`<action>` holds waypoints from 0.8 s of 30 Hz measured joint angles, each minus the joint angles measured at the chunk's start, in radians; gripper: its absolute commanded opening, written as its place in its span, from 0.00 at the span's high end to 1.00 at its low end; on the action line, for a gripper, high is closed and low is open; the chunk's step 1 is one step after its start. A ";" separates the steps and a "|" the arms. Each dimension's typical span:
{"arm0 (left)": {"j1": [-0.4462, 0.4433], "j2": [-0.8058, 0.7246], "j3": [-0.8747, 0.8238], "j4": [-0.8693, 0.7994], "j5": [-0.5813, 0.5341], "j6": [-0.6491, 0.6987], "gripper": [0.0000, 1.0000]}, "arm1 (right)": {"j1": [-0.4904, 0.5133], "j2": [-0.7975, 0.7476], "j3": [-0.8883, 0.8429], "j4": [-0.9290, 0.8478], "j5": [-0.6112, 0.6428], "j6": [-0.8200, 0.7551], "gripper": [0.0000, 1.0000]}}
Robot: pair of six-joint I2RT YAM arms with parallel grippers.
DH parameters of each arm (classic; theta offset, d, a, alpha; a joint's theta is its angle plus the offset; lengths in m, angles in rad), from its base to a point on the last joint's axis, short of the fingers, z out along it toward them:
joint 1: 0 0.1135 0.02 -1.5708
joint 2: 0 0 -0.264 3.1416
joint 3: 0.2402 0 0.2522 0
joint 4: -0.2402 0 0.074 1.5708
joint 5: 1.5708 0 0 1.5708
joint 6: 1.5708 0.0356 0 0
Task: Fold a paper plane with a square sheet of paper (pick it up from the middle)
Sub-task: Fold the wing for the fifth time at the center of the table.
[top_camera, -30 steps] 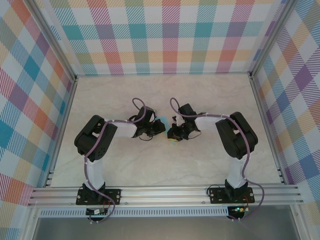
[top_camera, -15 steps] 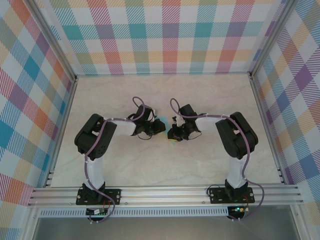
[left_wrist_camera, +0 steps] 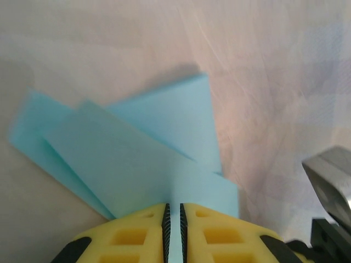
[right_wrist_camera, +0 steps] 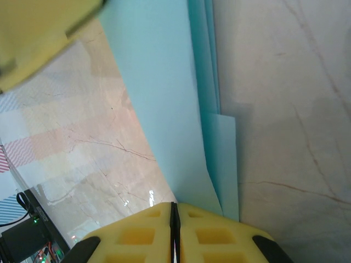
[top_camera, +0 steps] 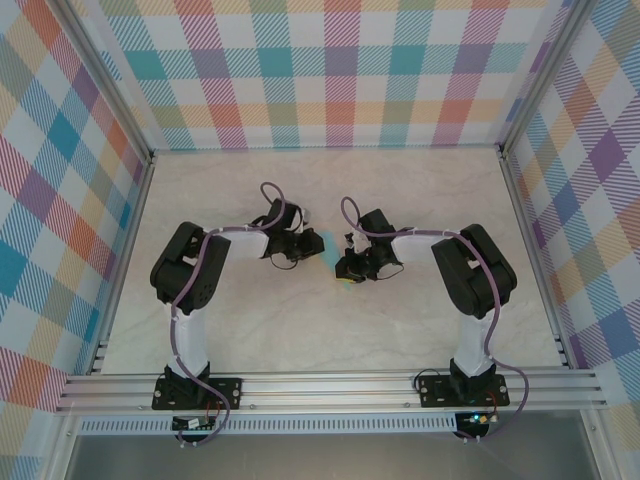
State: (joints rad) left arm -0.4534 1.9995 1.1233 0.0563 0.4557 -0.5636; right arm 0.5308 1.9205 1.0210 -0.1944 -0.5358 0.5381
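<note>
Pale marbled desk (top_camera: 330, 330) fills the floor of the booth, faint grey veins running across it. Bright checked walls close it in: back (top_camera: 330, 70), left (top_camera: 50, 220), right (top_camera: 600, 220), all pastel squares. Along the near edge runs a silver metal rail (top_camera: 330, 390). Up close, the desk's glossy surface (right_wrist_camera: 55, 148) catches a soft reflection of those checks.
</note>
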 measured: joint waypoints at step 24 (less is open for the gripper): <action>0.104 0.038 0.145 -0.134 -0.248 0.091 0.83 | 0.000 -0.013 -0.027 0.041 0.002 0.002 0.90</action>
State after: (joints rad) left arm -0.3492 2.0377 1.2678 -0.0780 0.2073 -0.4728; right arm 0.5308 1.9076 0.9936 -0.1535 -0.5343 0.5396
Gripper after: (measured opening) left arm 0.169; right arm 0.101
